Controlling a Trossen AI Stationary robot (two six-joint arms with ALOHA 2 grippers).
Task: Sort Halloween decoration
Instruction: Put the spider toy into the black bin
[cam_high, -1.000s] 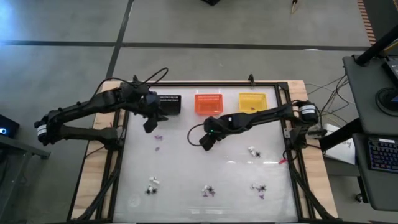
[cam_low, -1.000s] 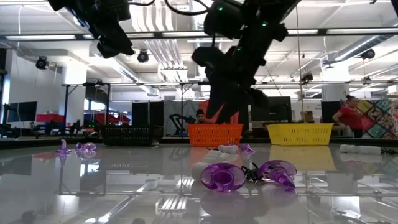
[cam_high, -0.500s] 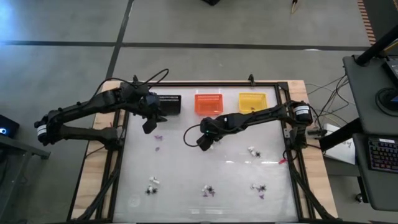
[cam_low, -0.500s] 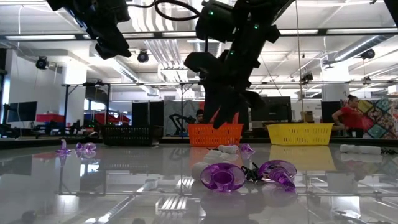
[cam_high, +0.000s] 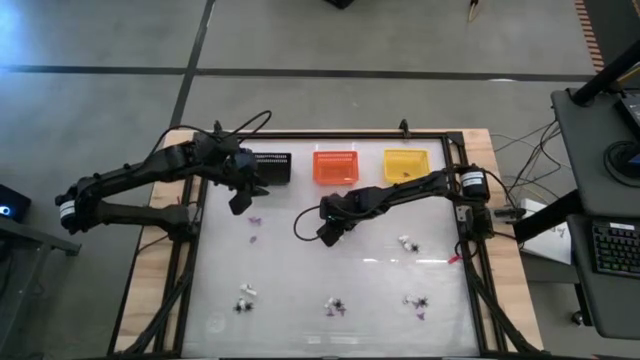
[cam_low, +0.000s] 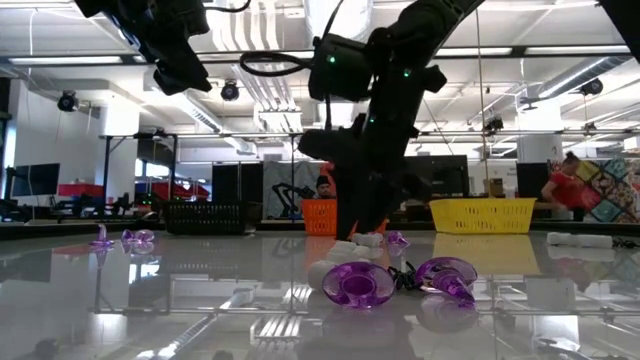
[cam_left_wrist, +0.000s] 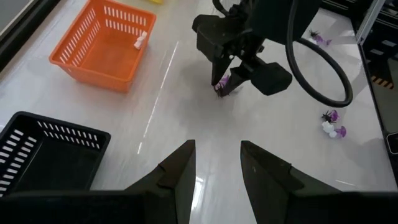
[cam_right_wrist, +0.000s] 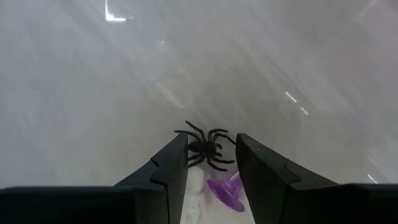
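Observation:
A small cluster of Halloween decoration lies at the table's middle: a black spider (cam_right_wrist: 205, 148), a purple piece (cam_right_wrist: 225, 186) and a white bit (cam_right_wrist: 194, 180). My right gripper (cam_high: 328, 232) hangs open just above it, slanting down. Its fingers (cam_right_wrist: 171, 163) stand on either side of the spider, and I see no touch. In the left wrist view the right gripper (cam_left_wrist: 227, 84) stands over the purple piece (cam_left_wrist: 222, 83). My left gripper (cam_high: 240, 203) waits open in the air by the black basket (cam_high: 270, 166), with nothing between its fingers.
An orange basket (cam_high: 336, 166) and a yellow basket (cam_high: 406, 163) stand beside the black one along the far edge. More trinkets lie at the left (cam_high: 253, 220), at the right (cam_high: 408, 243) and along the near edge (cam_high: 335, 307). A person (cam_low: 563, 185) stands in the room behind.
My right gripper has sunk toward the table and drifted a little left, tipping steeper, down over the spider cluster. Its fingers have stayed open. The trinkets have not moved.

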